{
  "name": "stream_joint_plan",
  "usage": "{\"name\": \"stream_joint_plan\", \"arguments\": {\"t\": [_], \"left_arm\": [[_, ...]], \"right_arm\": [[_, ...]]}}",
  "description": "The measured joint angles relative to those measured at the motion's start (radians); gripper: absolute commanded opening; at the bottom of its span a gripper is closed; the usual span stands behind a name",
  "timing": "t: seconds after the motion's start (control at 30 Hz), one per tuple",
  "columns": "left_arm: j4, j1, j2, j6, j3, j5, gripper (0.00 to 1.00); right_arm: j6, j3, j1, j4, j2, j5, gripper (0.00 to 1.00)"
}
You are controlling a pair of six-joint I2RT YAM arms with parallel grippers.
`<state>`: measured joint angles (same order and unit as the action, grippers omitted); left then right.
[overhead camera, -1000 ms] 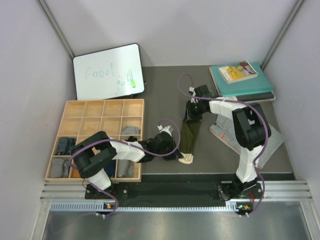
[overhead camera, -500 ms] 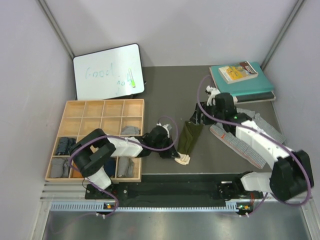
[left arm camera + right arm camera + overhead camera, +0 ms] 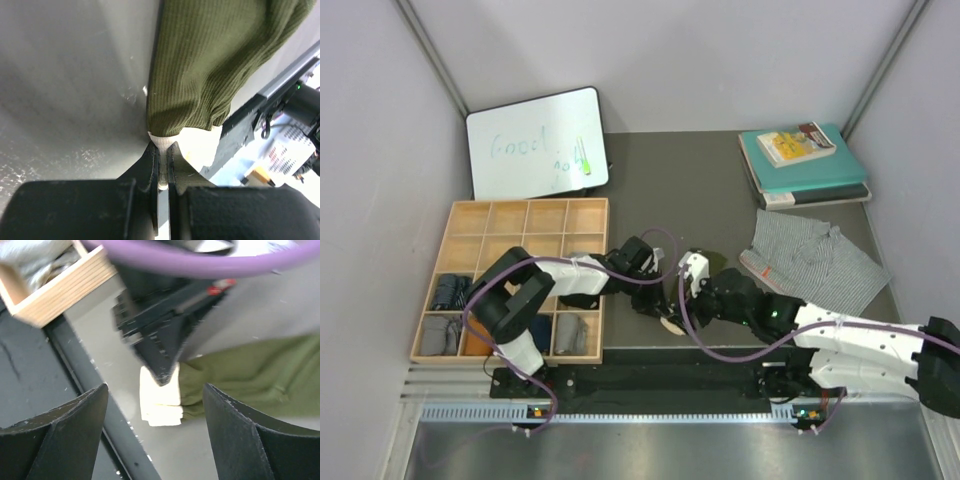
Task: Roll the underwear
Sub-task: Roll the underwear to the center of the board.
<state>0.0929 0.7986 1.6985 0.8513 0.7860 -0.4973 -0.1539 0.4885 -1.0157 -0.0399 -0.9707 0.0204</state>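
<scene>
Olive green underwear [image 3: 210,60] lies on the bench [image 3: 650,180] close to its near edge, cream waistband [image 3: 159,401] toward the arms. Top view: both arms cross over it, so only a sliver of cloth shows and the grip cannot be read there. Left wrist view: left gripper [image 3: 163,167] jaws together, pinching an edge of the waistband. Right wrist view: right gripper [image 3: 155,395] jaws wide apart, holding nothing. The waistband end and the left gripper's tip show between them. Wooden tray [image 3: 525,203] on the left, grey cloth bundles [image 3: 440,335] in near compartments. Patterned underwear [image 3: 815,262] spread flat on the right. Teal books [image 3: 815,170] and whiteboard [image 3: 535,140] farthest back.
</scene>
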Motion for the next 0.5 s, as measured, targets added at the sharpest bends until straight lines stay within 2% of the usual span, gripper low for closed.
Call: {"name": "stream_joint_plan", "arguments": {"t": [0.2,0.5], "left_arm": [[0.060,-0.043,0.022,-0.023,0.008,-0.095,0.00],[0.121,-0.081,0.045,-0.049,0.018,-0.168,0.00]], "right_arm": [[0.051,-0.005,-0.138,0.063,-0.079,-0.051,0.75],[0.087,-0.003,-0.200,0.071,-0.224,-0.074,0.74]]}}
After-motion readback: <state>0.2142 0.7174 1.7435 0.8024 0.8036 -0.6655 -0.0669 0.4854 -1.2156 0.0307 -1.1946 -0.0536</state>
